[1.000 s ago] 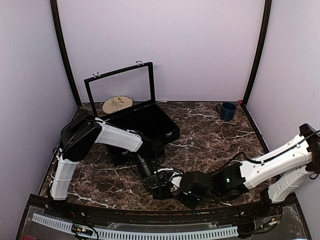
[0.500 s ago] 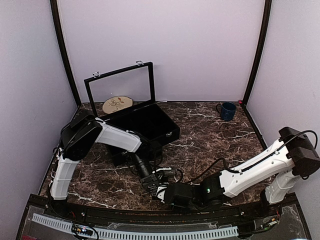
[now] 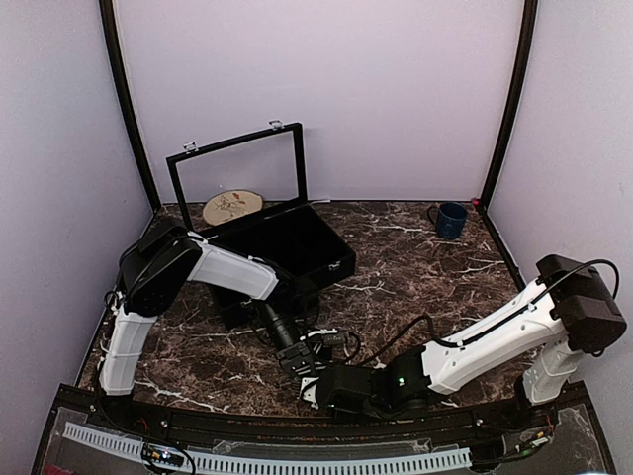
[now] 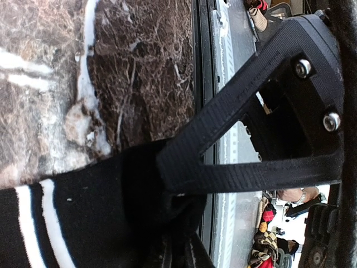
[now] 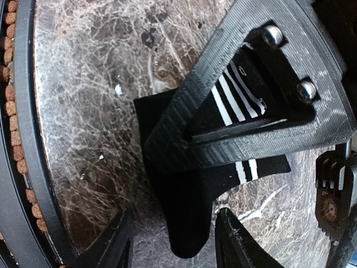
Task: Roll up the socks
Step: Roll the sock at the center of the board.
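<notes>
Down at the near edge of the dark marble table [image 3: 425,267], the black white-striped fabric ankle sock [image 5: 187,229] lies flat and unrolled, the left gripper [image 4: 174,223] nipping its edge and the right gripper [image 5: 169,205] spread wide over it.

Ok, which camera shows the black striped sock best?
The right wrist view. Most of the black sock is visible there, with its outline and both sets of white stripes, and it is only partly covered. The left wrist view shows just one end of the sock, close up, with two stripes. The top external view barely shows it.
</notes>
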{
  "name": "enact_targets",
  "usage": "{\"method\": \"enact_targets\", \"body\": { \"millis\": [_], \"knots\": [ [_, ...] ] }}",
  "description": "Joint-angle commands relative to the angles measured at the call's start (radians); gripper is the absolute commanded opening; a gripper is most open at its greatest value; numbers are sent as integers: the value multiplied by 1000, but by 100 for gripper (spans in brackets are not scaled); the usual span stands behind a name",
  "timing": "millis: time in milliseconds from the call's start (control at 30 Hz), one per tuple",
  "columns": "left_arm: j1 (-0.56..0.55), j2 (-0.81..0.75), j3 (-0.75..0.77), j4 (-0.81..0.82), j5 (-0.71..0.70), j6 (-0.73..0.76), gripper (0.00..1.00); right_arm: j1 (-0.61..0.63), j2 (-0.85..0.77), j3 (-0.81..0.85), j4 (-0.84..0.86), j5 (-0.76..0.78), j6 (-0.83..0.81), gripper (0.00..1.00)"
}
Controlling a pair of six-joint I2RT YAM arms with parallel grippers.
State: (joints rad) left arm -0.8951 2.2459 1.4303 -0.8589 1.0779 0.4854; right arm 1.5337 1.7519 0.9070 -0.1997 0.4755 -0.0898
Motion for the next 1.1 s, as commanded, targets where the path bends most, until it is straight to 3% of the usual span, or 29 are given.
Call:
{"method": "enact_targets", "body": {
  "millis": [0, 267, 567, 767, 1067],
  "knots": [
    [8, -2, -18, -17, 27, 15, 12, -4, 19, 6, 29, -13, -35, 47],
    [11, -1, -25, -13, 45, 16, 12, -47, 26, -6, 39, -62, -67, 33],
    [15, -1, -28, -11, 58, 20, 12, -75, 45, 0, 50, -104, -104, 25],
    [18, -2, -29, -14, 57, 22, 12, -89, 51, 3, 47, -150, -116, 11],
    [19, -28, -42, 5, 7, -11, 31, -98, 49, 17, 9, -212, -106, 4]
  ]
}}
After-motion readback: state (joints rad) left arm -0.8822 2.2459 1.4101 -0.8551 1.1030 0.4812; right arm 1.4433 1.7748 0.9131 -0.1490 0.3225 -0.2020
